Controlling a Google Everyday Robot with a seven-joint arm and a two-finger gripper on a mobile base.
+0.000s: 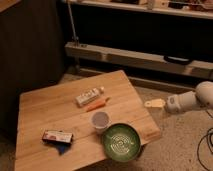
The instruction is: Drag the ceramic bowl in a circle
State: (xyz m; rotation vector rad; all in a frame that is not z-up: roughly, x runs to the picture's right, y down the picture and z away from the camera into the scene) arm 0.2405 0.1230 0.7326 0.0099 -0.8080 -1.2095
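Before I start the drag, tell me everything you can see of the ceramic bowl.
The ceramic bowl is wide, shallow and round, green glazed, with pale concentric rings inside and a dark rim. It looks empty and stands upright at the near edge of the wooden table, toward its right corner. A small whitish cup stands close behind it; whether they touch I cannot tell. The gripper is off the table's right side, apart from the bowl.

The ceramic bowl [122, 142] sits on the table's [45, 107] near right corner — cup [100, 120] just behind-left of it, packet [57, 136] well to its left, gripper [155, 103] behind-right of it, beyond the table's edge.
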